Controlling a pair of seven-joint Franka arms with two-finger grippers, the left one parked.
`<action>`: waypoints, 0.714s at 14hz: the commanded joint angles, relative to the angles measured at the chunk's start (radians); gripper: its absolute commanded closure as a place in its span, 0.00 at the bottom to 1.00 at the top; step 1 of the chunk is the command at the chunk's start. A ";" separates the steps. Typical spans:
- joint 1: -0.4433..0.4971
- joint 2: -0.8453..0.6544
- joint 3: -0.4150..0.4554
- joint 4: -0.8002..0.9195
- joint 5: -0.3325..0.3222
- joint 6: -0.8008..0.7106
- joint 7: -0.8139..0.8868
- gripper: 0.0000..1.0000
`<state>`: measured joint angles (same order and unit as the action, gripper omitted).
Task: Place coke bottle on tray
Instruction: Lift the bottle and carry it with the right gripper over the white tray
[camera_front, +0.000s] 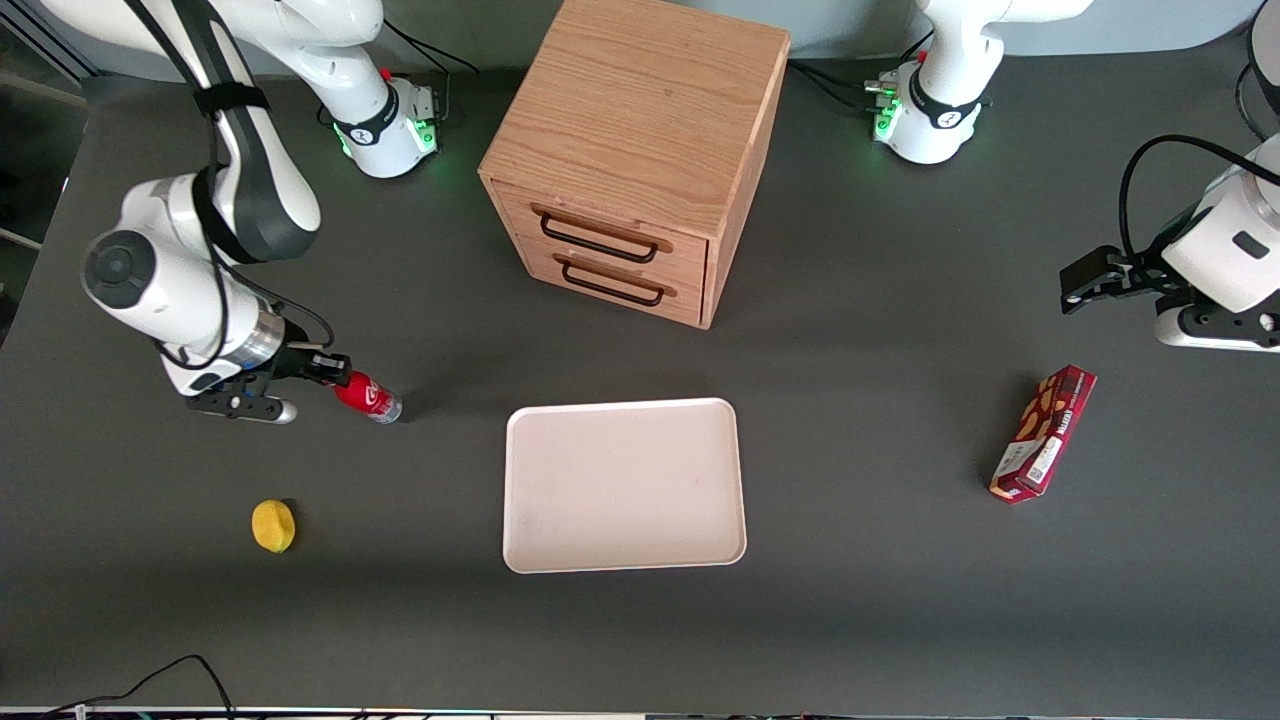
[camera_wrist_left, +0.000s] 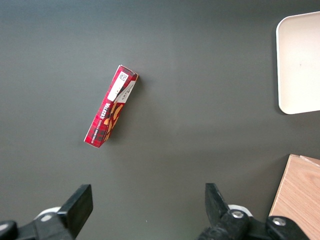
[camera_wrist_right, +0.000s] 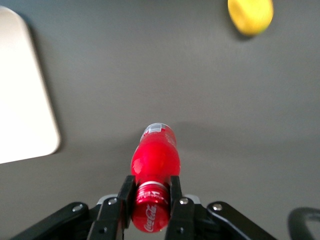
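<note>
The coke bottle (camera_front: 367, 396) is small and red with a clear silvery base. It hangs tilted well above the dark table, toward the working arm's end. My right gripper (camera_front: 335, 376) is shut on its red cap. In the right wrist view the black fingers (camera_wrist_right: 176, 197) clamp the cap of the bottle (camera_wrist_right: 155, 160) from both sides, with the base pointing away from the wrist. The pale pinkish-cream tray (camera_front: 624, 485) lies flat mid-table, beside the bottle; its corner also shows in the right wrist view (camera_wrist_right: 22, 95).
A wooden two-drawer cabinet (camera_front: 635, 150) stands farther from the front camera than the tray. A yellow fruit (camera_front: 273, 525) lies nearer the front camera than the gripper. A dark red snack box (camera_front: 1043, 432) lies toward the parked arm's end.
</note>
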<state>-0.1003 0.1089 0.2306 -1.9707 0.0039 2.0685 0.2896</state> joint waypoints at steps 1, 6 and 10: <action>0.004 -0.012 0.035 0.255 0.008 -0.200 -0.017 1.00; 0.092 0.049 0.058 0.502 -0.051 -0.257 -0.012 1.00; 0.215 0.228 0.044 0.706 -0.055 -0.258 0.113 1.00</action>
<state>0.0506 0.1988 0.2906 -1.4268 -0.0277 1.8349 0.3364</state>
